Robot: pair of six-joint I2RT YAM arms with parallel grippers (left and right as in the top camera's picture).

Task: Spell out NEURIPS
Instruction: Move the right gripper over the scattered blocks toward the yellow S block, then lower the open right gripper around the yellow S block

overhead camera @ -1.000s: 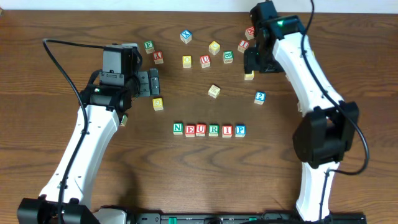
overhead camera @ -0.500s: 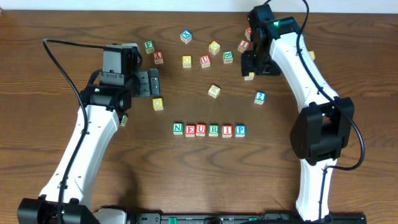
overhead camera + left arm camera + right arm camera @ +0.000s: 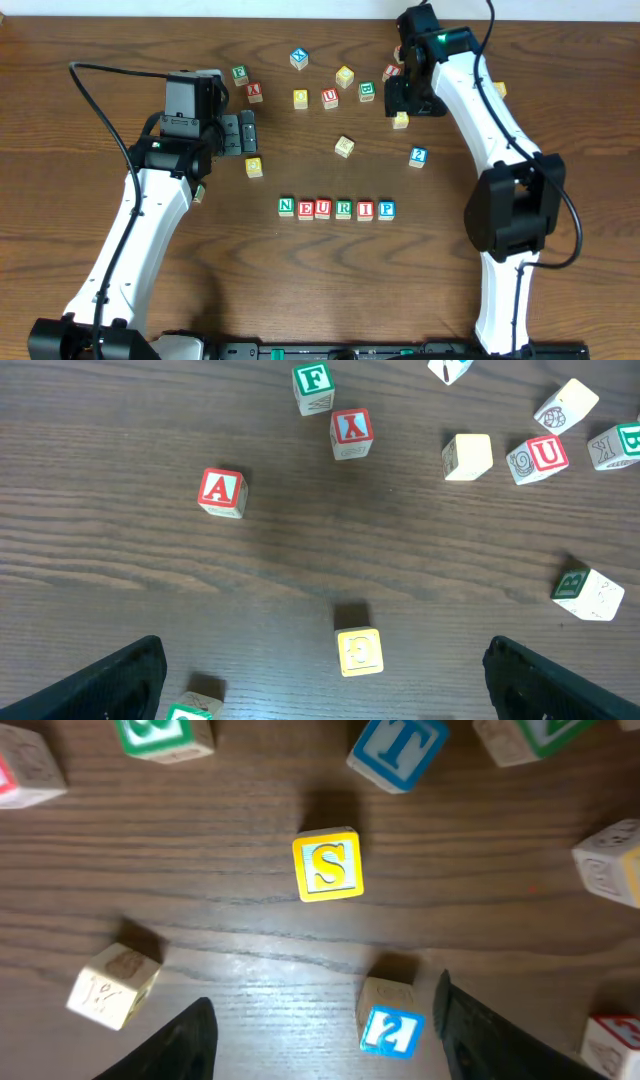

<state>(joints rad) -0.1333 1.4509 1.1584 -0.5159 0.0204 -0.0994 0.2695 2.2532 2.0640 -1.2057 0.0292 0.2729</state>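
Pincer on my right arm hangs over the dark brown wooden worktop, jaws moderately apart, gripping nothing and touching no cube. On that worktop the row of six small wooden letter cubes, reading N E U R I P, lies in the lower middle of the overhead frame, with bare wood just right of the blue P. What it lacks is the small wooden cube with the yellow S face, which sits at the centre of my right wrist view, above my fingertips and apart from its neighbours. To take it well, I judge I should come forward until that cube is centred between the jaws, square them to two opposite flat sides, and drop straight down. That way I avoid nudging the blue-faced cube low in that frame, near the finger at lower right. My left pincer stands wide and empty at the overhead frame's upper left.
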